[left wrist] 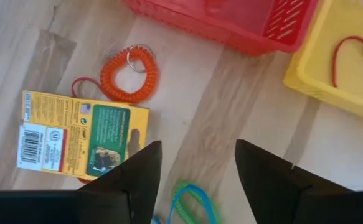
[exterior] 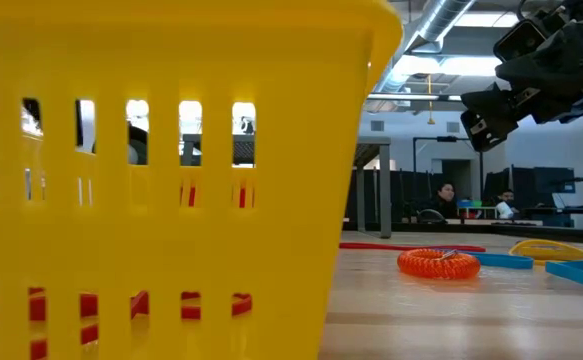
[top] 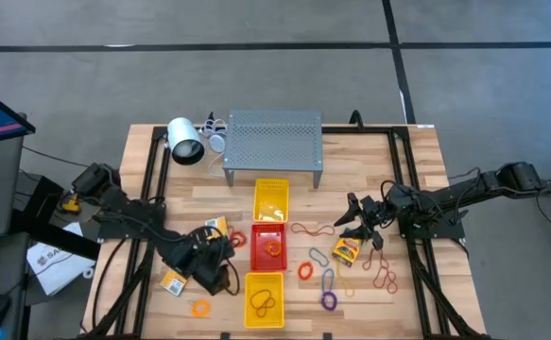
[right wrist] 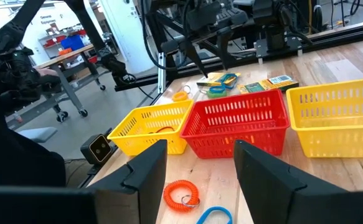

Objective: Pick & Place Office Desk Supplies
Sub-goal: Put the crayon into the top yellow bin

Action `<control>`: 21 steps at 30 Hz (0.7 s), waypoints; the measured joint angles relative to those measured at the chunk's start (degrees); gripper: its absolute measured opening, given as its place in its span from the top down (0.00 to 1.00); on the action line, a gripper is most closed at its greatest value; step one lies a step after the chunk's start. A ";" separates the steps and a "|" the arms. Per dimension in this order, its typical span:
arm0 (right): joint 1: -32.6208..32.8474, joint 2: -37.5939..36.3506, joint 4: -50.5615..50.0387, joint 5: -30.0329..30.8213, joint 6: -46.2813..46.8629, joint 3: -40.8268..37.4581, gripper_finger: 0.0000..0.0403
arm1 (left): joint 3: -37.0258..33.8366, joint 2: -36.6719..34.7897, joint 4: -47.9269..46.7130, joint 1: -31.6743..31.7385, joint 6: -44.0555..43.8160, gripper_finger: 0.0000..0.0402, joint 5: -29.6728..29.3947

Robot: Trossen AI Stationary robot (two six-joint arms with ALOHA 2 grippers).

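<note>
My left gripper (top: 220, 253) (left wrist: 198, 152) hovers open over the table, left of the red tray (top: 267, 246), pointing steeply down. Just beyond its fingers, a yellow card packet (left wrist: 81, 140) lies flat on the wood. An orange coil ring (left wrist: 130, 73) and a red band (left wrist: 81, 84) lie next to it. A green-and-blue loop (left wrist: 190, 202) lies on the table below the gap between the fingers. My right gripper (top: 355, 219) (right wrist: 200, 152) waits open and level, right of the trays. A second card packet (top: 346, 250) and several coloured loops (top: 327, 283) lie near it.
Three trays stand in a row down the table's middle: yellow (top: 271, 198), red, and yellow (top: 264, 297) with a red band inside (left wrist: 355, 59). A grey perforated stand (top: 273, 142) and a white cylinder (top: 185, 142) stand at the far edge. Another packet (top: 174, 281) lies near left.
</note>
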 joint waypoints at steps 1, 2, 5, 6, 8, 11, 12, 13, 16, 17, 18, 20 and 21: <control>0.00 0.00 0.00 0.00 0.00 0.00 0.55 | 1.10 0.01 0.08 -0.26 -0.15 0.52 -0.32; 0.00 0.00 0.00 0.00 0.00 0.00 0.55 | 2.26 0.01 0.54 -0.35 -0.15 0.53 -0.91; 0.00 0.02 0.01 0.00 -0.02 0.00 0.55 | 5.37 0.01 4.53 -1.13 1.59 0.55 -5.16; 0.00 0.01 0.00 0.00 -0.02 0.00 0.55 | 6.15 0.01 7.74 -1.59 3.34 0.55 -7.21; 0.00 0.00 0.02 0.00 -0.01 0.00 0.55 | 6.97 -0.01 16.86 -2.24 8.80 0.55 -10.75; 0.00 0.00 0.00 0.00 0.00 0.00 0.55 | 7.04 -0.01 26.79 -2.97 16.10 0.55 -12.36; 0.00 0.00 0.00 0.00 -0.02 0.00 0.55 | 7.04 -0.01 28.49 -3.23 17.33 0.55 -12.76; 0.00 0.02 0.00 0.00 -0.01 0.00 0.55 | 7.04 -0.01 29.26 -3.46 18.00 0.55 -12.92; 0.00 0.02 0.00 0.00 -0.02 0.00 0.55 | 7.01 0.87 30.33 -4.00 16.89 0.56 -12.90; 0.00 0.00 0.00 0.00 -0.02 0.00 0.55 | 6.98 1.31 32.06 -4.08 16.93 0.56 -12.76; 0.00 0.00 0.00 0.00 0.00 0.00 0.55 | 7.03 1.80 34.67 -4.08 18.00 0.56 -12.04; 0.00 0.02 0.06 0.01 0.27 0.00 0.55 | 8.45 2.81 40.08 -4.08 21.81 0.56 -10.73; 0.00 0.01 0.20 0.02 0.58 0.00 0.55 | 9.49 3.18 42.17 -4.10 24.17 0.56 -10.16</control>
